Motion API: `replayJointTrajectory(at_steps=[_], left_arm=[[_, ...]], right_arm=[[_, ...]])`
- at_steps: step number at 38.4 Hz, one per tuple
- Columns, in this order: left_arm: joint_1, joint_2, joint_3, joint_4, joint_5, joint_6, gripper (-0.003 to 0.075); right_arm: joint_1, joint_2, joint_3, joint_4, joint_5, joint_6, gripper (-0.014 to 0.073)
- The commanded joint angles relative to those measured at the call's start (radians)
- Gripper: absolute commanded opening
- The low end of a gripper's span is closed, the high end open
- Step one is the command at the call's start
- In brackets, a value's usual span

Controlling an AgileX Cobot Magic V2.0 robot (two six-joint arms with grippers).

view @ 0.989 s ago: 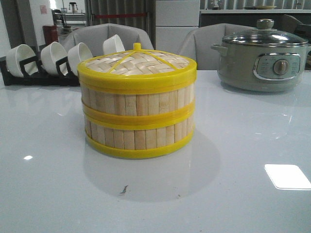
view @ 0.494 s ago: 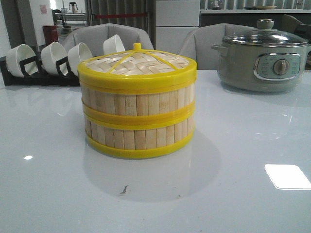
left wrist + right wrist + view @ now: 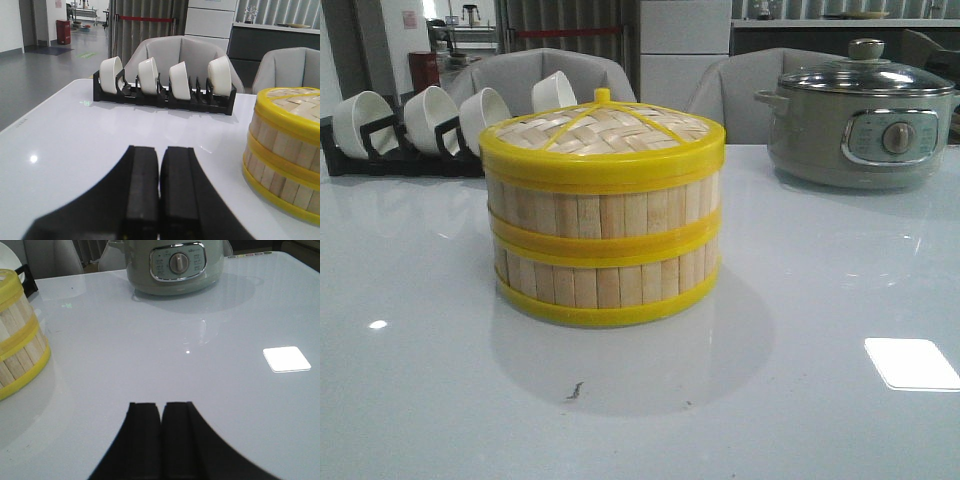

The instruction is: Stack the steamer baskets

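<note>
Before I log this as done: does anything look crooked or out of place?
Nothing stands out. The two steamer baskets sit squarely one on the other, the lid level on top. Only a small dark mark shows on the table in front.

A grey-green electric pot with a glass lid (image 3: 861, 120) and a black rack of white ceramic bowls (image 3: 410, 125) are set at the back of a glossy white table (image 3: 800, 400).

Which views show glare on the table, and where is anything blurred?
Front view: a bright glare patch on the table; the steamer baskets are sharp. Right wrist view: the same kind of patch; the right tool is soft-edged. Left wrist view: the left tool is blurred.
</note>
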Motion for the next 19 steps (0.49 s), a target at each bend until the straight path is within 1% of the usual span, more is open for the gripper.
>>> replayJointTrajectory(at_steps=[1, 8, 11, 16, 19], left_arm=[[0.001, -0.013, 0.003, -0.005, -0.090, 0.000, 0.0087], [0.001, -0.013, 0.003, -0.005, -0.090, 0.000, 0.0087], [0.001, -0.013, 0.003, -0.005, -0.090, 0.000, 0.0087], [0.001, -0.013, 0.003, -0.005, -0.090, 0.000, 0.0087], [0.001, -0.013, 0.003, -0.005, -0.090, 0.000, 0.0087]], right_arm=[[0.002, -0.021, -0.015, 0.008, -0.095, -0.002, 0.0055], [0.002, -0.020, -0.014, -0.004, -0.098, -0.002, 0.0055], [0.002, -0.020, -0.014, -0.058, -0.098, 0.007, 0.0055], [0.002, -0.020, -0.014, -0.171, -0.099, 0.092, 0.0055], [0.002, -0.020, -0.014, -0.175, -0.100, 0.095, 0.0055]])
